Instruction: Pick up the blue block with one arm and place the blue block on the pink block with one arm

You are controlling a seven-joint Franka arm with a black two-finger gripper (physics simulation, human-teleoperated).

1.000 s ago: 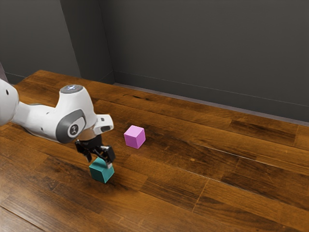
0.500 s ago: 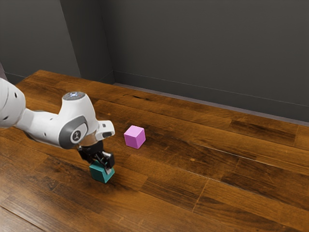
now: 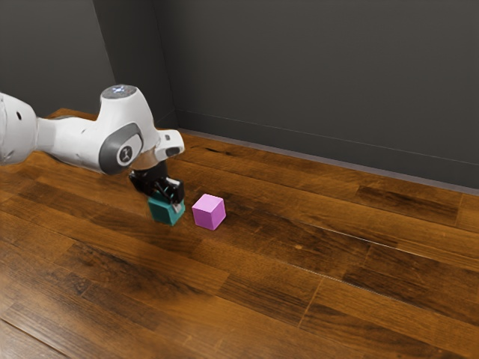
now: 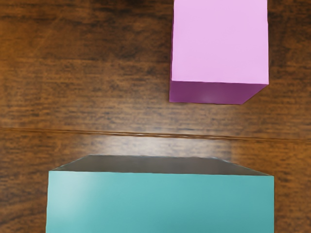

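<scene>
Blue block (image 3: 165,212) gripped from two sides by tool (image 3: 168,196), held apparently off tabletop (image 3: 299,284), just beside pink block (image 3: 209,212); height likely meant for clearance before stacking.

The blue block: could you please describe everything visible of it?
The blue block is a plain teal-blue cube with smooth, matte faces and sharp edges. It sits level, clamped from two sides in the end effector, and appears raised off the wooden surface. It hangs just beside the pink block, on the exterior view's left, not touching it.
</scene>
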